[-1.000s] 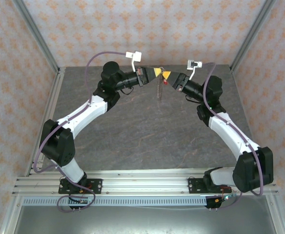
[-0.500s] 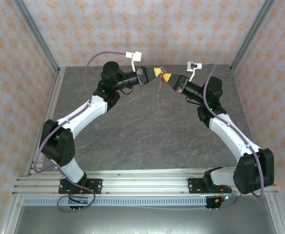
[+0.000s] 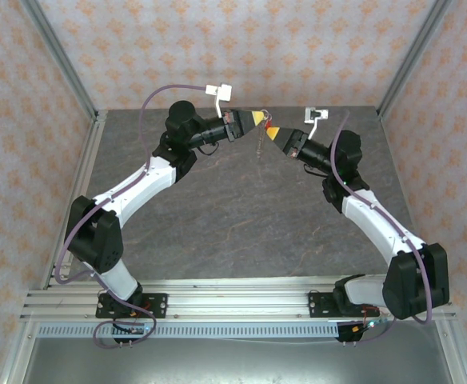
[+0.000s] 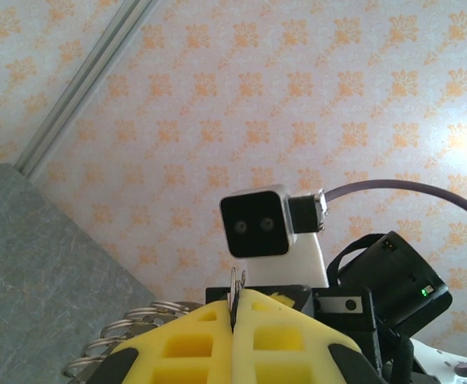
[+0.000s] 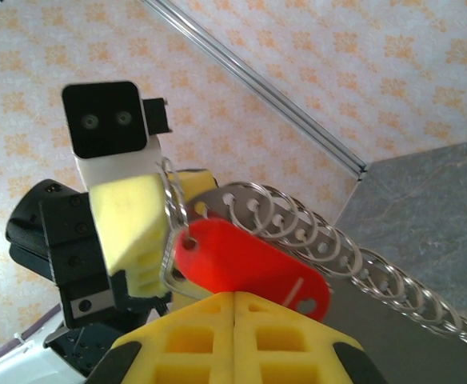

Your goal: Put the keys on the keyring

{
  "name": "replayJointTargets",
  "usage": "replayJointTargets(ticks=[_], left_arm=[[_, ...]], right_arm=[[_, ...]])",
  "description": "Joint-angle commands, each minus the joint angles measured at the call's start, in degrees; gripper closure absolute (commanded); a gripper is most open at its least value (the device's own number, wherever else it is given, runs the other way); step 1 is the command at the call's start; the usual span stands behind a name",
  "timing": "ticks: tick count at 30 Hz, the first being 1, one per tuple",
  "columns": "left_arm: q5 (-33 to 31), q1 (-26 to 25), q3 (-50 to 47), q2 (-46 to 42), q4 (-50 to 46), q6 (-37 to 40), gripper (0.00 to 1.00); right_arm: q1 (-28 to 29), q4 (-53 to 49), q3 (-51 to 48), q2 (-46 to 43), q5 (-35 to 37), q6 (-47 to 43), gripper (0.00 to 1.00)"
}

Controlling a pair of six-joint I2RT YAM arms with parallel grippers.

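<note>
The keyring (image 3: 261,147) is a grey metal strip fringed with several small rings (image 5: 337,240), hanging above the far middle of the table. My left gripper (image 3: 258,118) is shut on one thin ring at its top (image 4: 235,292). The keys, a flat red tag (image 5: 249,268), hangs by its hole from that same ring, beside the left gripper's yellow finger (image 5: 125,216). My right gripper (image 5: 233,298) is shut, and its tips touch the tag's lower edge. Nothing shows in the seam between them. In the top view the right gripper (image 3: 271,131) sits just right of and below the left one.
Both arms reach high over the far part of the grey table (image 3: 233,208). Patterned walls (image 3: 241,48) and aluminium corner posts (image 3: 405,60) close the space behind and at the sides. The right wrist's camera block (image 4: 257,224) faces the left gripper at close range.
My right gripper has closed and shifted slightly down and left, closer under the left gripper. The left arm and the hanging keyring have stayed in place.
</note>
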Motion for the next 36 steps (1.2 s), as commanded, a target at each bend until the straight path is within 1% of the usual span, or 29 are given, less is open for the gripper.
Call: replayJointTargets(ticks=[1, 2, 3, 4, 5, 6, 7, 9, 11, 15, 20, 25, 28, 30, 36], left_arm=[[-0.77, -0.28, 2.01, -0.94, 2.89, 0.26, 1.0], [-0.68, -0.29, 2.08, -0.87, 2.85, 0.26, 1.0], [-0.6, -0.33, 2.06, -0.91, 2.98, 0.26, 1.0], [-0.51, -0.28, 2.05, -0.86, 3.01, 0.22, 1.0], [-0.42, -0.28, 2.04, -0.86, 3.01, 0.24, 1.0], [-0.38, -0.28, 2.06, -0.86, 2.93, 0.26, 1.0], [-0.27, -0.28, 2.12, -0.88, 2.99, 0.26, 1.0], [-0.13, -0.28, 2.2, -0.92, 2.99, 0.18, 1.0], [0.27, -0.33, 2.34, -0.69, 3.07, 0.09, 1.0], [0.55, -0.31, 2.38, -0.71, 3.22, -0.09, 1.0], [0.81, -0.37, 2.38, -0.74, 3.66, -0.52, 1.0], [1.08, -0.46, 2.56, -0.74, 3.78, -0.7, 1.0], [1.0, -0.45, 2.56, -0.71, 3.78, -0.7, 1.0], [0.99, -0.44, 2.56, -0.67, 3.89, -0.7, 1.0], [0.99, -0.41, 2.65, -0.45, 3.8, -0.7, 1.0]], right_arm=[[0.16, 1.68, -1.5, -2.86, -0.96, -1.46, 1.0], [0.15, 0.02, -1.69, -3.6, -0.14, -2.59, 1.0], [0.14, -1.6, -1.7, -4.3, 0.72, -3.68, 0.96], [0.13, -3.61, -1.71, -4.91, 1.66, -4.97, 0.83], [0.16, -5.42, -1.54, -4.96, 2.59, -6.37, 0.72], [0.1, -6.87, -1.3, -6.48, 3.23, -7.29, 0.63], [0.03, -8.14, -0.9, -6.95, 3.62, -8.3, 0.57], [-0.08, -9.24, -0.12, -7.08, 3.81, -9.23, 0.52], [-0.17, -9.88, 0.85, -6.72, 3.8, -9.77, 0.5], [-0.13, -10.05, 3.03, -5.47, 3.17, -9.94, 0.47], [-0.13, -9.32, 5.85, -1.73, 2.38, -9.73, 0.46], [-0.17, -6.91, 7.73, 1.51, 0.58, -7.94, 0.46], [-0.1, -5.19, 7.32, 2.2, -0.31, -6.91, 0.47], [-0.15, -4.67, 6.87, 1.96, -0.77, -6.66, 0.5], [-0.14, -4.63, 5.49, 0.48, -1.42, -6.98, 0.72]])
